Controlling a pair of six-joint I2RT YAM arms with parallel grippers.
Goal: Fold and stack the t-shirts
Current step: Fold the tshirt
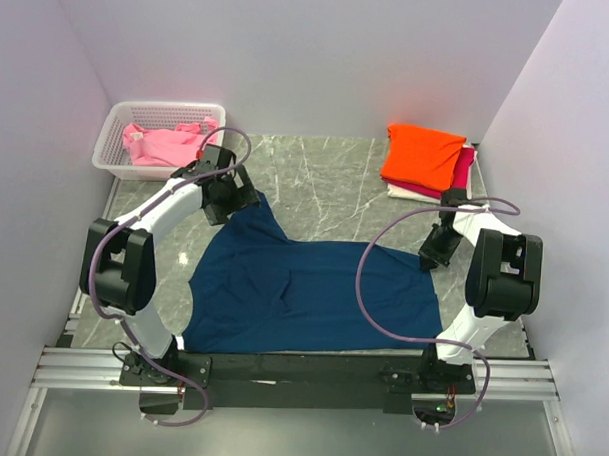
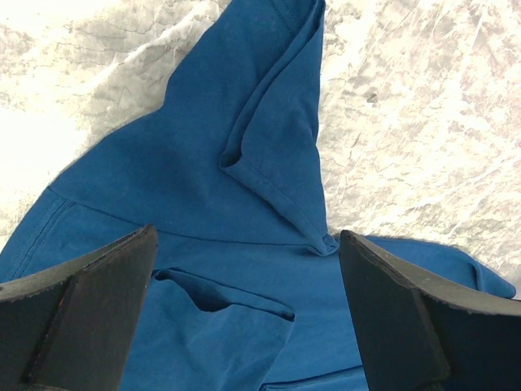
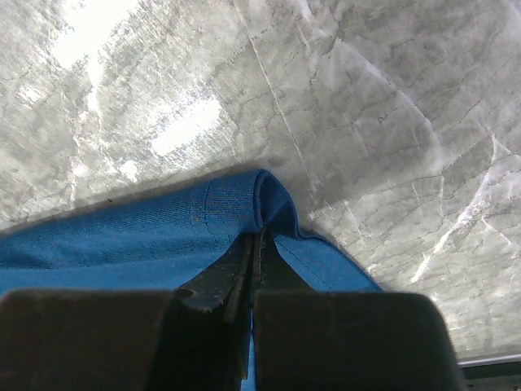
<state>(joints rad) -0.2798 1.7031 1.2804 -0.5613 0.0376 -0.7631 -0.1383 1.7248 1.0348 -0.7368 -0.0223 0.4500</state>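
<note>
Right fingers (image 3: pixel 213 287) clamp the far right corner of the navy t-shirt (image 1: pixel 312 293); left fingers (image 2: pixel 81 318), apart, hang directly over its far left sleeve.

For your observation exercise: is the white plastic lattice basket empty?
No, a crumpled pink cloth t-shirt lies inside the white plastic lattice basket.

One basket (image 1: pixel 169 107), one navy tee (image 1: pixel 302 298), one pink tee (image 1: pixel 162 145), perhaps three stacked tees (image 1: pixel 424 157).
</note>
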